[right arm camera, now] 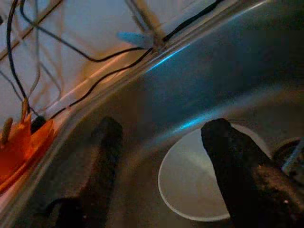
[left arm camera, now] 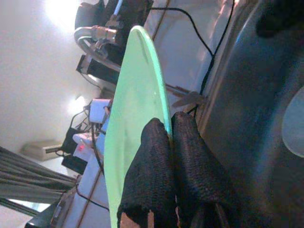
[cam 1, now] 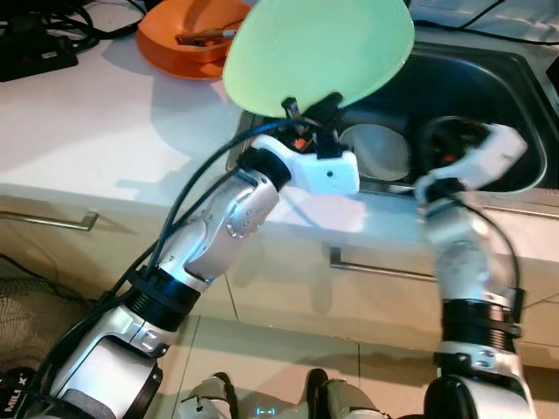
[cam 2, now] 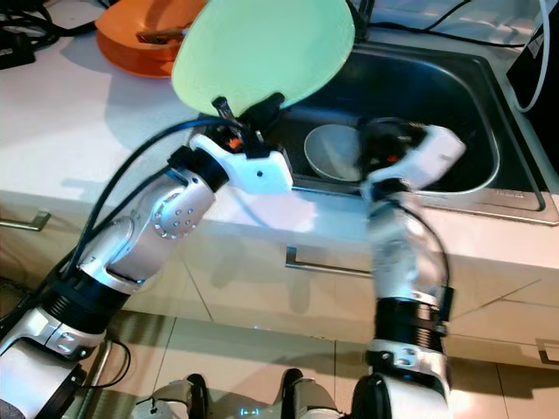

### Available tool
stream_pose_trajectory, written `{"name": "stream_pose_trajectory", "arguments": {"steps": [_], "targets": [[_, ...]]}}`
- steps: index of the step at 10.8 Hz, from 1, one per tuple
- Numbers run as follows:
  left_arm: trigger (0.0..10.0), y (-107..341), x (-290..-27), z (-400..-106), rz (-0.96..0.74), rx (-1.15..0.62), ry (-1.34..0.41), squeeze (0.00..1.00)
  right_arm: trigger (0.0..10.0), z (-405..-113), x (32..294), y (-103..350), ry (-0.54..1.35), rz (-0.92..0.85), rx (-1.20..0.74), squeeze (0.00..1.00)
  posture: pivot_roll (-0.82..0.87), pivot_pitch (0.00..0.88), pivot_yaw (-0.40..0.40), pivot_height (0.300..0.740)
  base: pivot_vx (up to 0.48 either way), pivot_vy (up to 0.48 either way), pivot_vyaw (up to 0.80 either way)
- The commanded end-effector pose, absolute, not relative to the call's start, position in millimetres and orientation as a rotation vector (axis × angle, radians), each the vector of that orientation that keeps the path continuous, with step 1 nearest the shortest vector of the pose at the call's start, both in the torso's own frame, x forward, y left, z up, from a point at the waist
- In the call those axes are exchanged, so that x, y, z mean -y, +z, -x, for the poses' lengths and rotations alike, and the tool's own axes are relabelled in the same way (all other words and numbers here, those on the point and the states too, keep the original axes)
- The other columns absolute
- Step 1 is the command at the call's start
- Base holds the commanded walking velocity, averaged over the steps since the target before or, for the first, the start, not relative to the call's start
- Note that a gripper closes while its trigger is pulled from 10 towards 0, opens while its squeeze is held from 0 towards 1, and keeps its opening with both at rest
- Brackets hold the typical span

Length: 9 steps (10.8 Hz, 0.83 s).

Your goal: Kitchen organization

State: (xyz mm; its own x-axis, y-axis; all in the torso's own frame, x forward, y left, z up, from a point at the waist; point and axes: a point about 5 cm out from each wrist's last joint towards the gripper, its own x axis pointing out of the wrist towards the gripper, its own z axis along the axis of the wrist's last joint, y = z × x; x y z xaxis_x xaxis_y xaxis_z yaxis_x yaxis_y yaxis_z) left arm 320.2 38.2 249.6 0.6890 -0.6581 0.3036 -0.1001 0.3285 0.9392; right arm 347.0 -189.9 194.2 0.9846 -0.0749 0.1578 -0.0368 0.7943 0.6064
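My left gripper (left arm camera: pixel 170 142) pinches near rim of green plate (cam 1: pixel 319 48), plate raised on edge over left side of sink (cam 2: pixel 463 96). My right gripper (right arm camera: pixel 161 142) inside sink, fingers spread, hovering above white bowl (right arm camera: pixel 190 183) on sink floor. Orange bowl (cam 1: pixel 188 35) on counter (cam 1: pixel 87 122), far left.

Black cables (cam 1: pixel 52 22) lie across the white countertop (cam 1: pixel 96 122) at back left, w/ more cables (cam 2: pixel 454 35) behind the sink. Below: beige cabinet fronts w/ a metal drawer handle (cam 1: pixel 380 266); tiled floor (cam 1: pixel 288 345).
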Motion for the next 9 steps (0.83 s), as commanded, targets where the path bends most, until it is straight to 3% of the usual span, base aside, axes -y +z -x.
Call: {"name": "stream_pose_trajectory", "arguments": {"steps": [1, 5, 9], "targets": [[10.0, 251.8, -34.5, -316.8, -1.192, 0.791, -0.427, 0.00, 10.0, -346.6, 193.4, 201.3, -0.016, -0.674, 0.197, 1.00, 0.07, 0.146, -0.017, 0.740, 0.000, 0.000, 0.00], [10.0, 241.3, -29.6, -314.0, -1.190, 0.762, -0.504, 0.00, 10.0, -345.3, 197.6, 221.7, 0.070, -0.918, 0.257, 1.00, 0.07, 0.158, -0.012, 0.740, 0.000, 0.000, 0.00], [10.0, 235.2, -25.1, -314.2, -1.189, 0.736, -0.553, 0.00, 10.0, -339.8, 202.5, 234.3, 0.138, -0.997, 0.309, 1.00, 0.07, 0.176, -0.011, 0.740, 0.000, 0.000, 0.00]]}}
